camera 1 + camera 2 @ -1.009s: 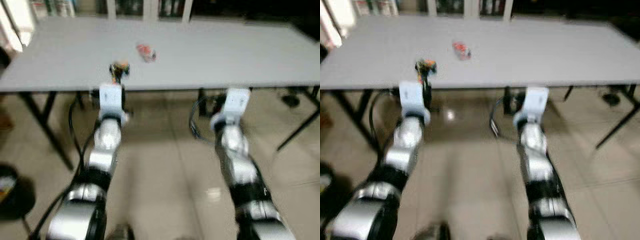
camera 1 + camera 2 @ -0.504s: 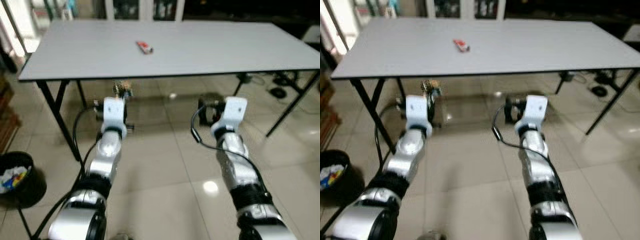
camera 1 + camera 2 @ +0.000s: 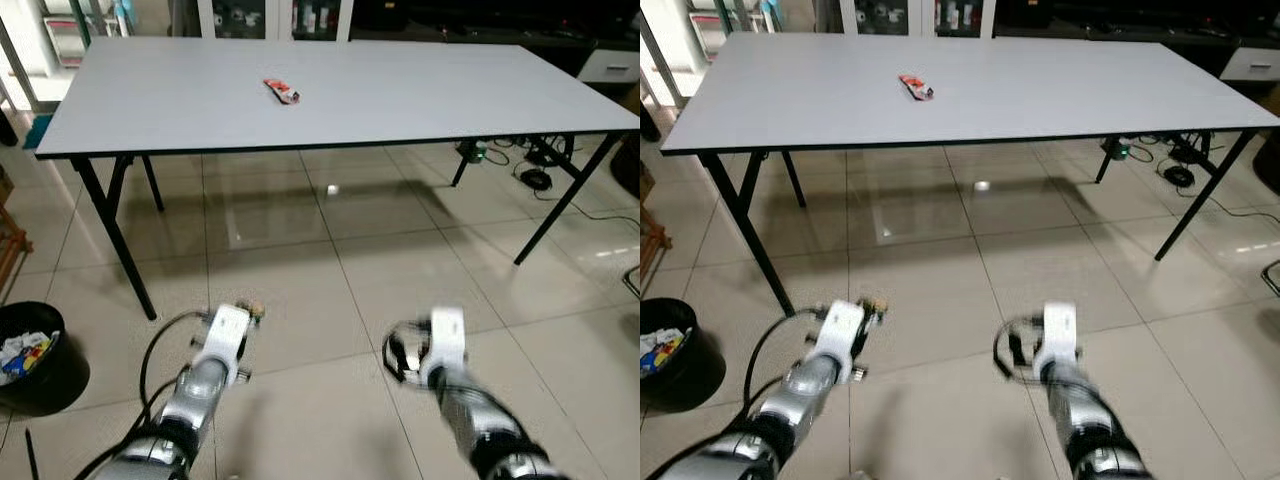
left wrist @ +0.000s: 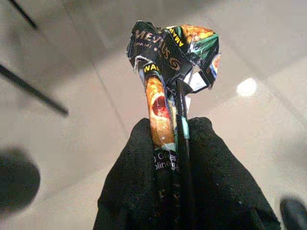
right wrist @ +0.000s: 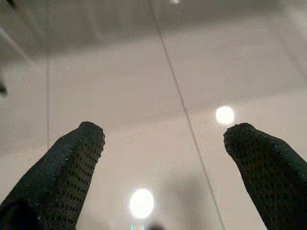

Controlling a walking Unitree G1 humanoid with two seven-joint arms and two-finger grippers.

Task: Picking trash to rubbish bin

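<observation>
Crumpled snack wrapper pinched in left pincer, right pincer wide apart, black bin nearby

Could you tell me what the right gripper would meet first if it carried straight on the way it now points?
Most likely the tiled floor. The right gripper is open and empty, and its wrist view looks past the fingertips onto bare tiles with light reflections. Depth is unclear, but nothing stands in that line as far as the picture shows.
</observation>
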